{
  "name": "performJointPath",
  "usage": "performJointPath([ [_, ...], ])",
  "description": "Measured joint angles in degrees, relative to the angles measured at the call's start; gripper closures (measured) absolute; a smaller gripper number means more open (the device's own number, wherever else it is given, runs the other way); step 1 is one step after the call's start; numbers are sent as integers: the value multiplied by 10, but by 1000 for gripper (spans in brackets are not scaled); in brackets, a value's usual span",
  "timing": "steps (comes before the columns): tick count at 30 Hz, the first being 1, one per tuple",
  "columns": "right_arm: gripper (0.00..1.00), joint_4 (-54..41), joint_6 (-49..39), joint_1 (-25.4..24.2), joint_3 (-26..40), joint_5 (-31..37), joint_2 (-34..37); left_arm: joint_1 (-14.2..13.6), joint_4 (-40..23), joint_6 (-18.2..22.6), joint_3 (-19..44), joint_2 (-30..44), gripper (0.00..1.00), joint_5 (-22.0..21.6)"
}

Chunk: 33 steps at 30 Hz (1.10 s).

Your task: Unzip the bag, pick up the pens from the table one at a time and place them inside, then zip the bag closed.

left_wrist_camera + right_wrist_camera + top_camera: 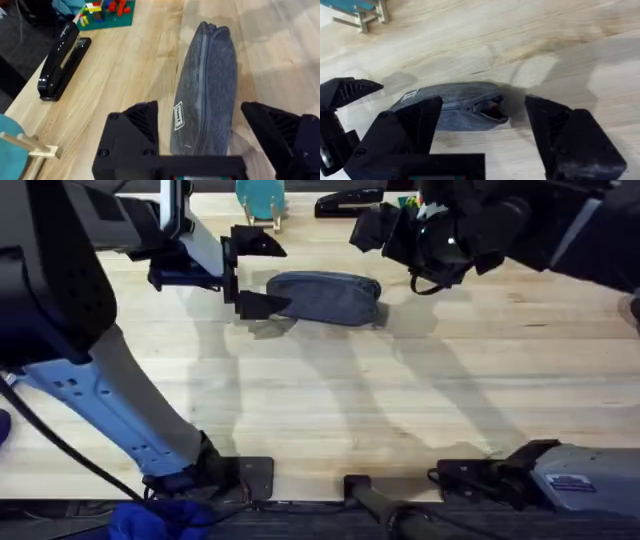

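- bag (325, 298) lies lengthwise on the table (330, 410), far-centre in the overhead view, between the two grippers.
- left gripper (245, 275) sits at the bag's left end, its fingers spread wide, one finger beyond the end and one just at it; nothing is held.
- in the left wrist view the bag (207, 85) runs away from the open fingers (135, 125), zipper line along its top, a small white label near the close end.
- stapler (62, 62) lies on the table well to one side of the bag in that view, with coloured blocks (102, 10) on a green mat beyond it.
- right gripper (385, 230) hovers above the bag's right end, fingers wide apart, empty.
- in the right wrist view the bag (452, 105) shows a short gap in the zipper at its right end, with something orange (492, 106) inside.
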Motion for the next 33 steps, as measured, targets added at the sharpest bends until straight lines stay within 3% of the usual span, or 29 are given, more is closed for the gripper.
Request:
performJointPath([
  [9,5,-26,0,-24,0,0,0,-18,-85,0,71,0,8,-54],
  [24,5,-42,0,-91,0,-117,0,-108,-235,0,221,0,5,-181],
  [29,6,-45,-8,-98,0,-139,0,-137,-246,-3,236,0,6,-221],
  [33,6,-45,-14,-98,0,-147,0,-160,-246,-29,237,0,6,-248],
])
